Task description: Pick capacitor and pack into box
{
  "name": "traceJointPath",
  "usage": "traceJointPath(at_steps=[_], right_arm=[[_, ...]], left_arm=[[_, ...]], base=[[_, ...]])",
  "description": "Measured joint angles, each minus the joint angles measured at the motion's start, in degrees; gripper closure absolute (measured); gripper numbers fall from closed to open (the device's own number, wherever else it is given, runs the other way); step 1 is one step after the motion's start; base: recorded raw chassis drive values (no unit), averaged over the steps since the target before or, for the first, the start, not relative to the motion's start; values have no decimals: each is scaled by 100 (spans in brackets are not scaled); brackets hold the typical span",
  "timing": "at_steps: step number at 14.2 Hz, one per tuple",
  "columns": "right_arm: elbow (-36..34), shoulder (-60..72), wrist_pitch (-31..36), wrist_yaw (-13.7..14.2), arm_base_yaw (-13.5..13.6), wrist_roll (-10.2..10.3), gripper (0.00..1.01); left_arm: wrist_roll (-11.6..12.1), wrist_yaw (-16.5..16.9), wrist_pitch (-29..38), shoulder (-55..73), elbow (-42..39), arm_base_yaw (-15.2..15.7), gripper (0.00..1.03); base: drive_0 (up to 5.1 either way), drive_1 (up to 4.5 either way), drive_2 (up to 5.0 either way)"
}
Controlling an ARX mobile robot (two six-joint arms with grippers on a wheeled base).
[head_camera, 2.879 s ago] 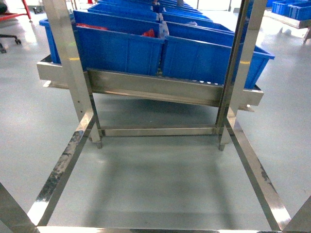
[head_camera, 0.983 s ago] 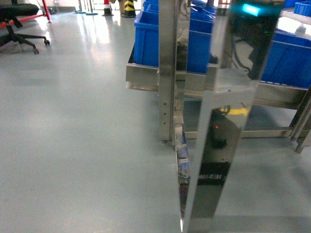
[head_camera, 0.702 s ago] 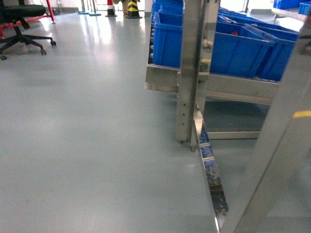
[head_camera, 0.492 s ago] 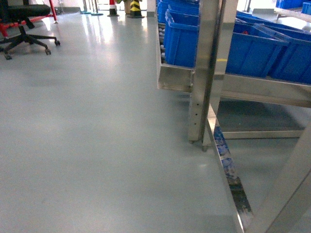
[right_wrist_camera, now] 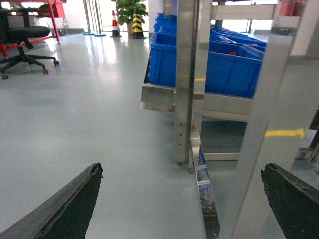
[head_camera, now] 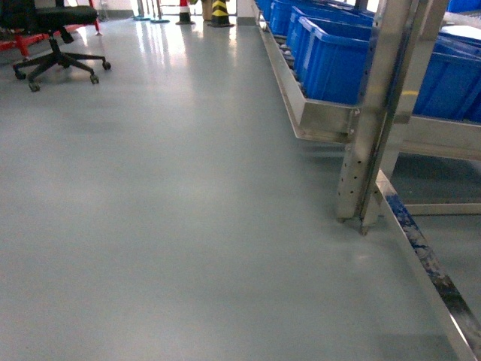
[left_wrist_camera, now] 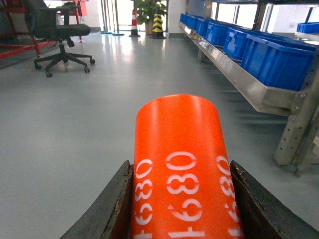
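The left gripper (left_wrist_camera: 179,209) is clamped on the orange capacitor (left_wrist_camera: 179,164), a fat cylinder with white "4680" printed along its side, lying lengthwise between the two dark fingers (left_wrist_camera: 112,209). The right gripper (right_wrist_camera: 179,204) hangs with its fingers spread wide apart and nothing between them. Ahead lies grey glossy floor (head_camera: 165,210). On the right a steel rack (head_camera: 376,128) carries a row of blue bins (head_camera: 338,60) running into the distance. Far left stands a black office chair (head_camera: 56,45), with a striped bollard (head_camera: 219,11) at the back. The box is not in sight.
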Motion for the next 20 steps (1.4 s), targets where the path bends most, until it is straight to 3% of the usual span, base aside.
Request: traceJointPath(at_steps=[20], right_arm=[[0, 0, 9, 4, 0, 0, 3]], left_arm=[[0, -4, 4, 0, 0, 0, 59]], base=[[-497, 248, 248]])
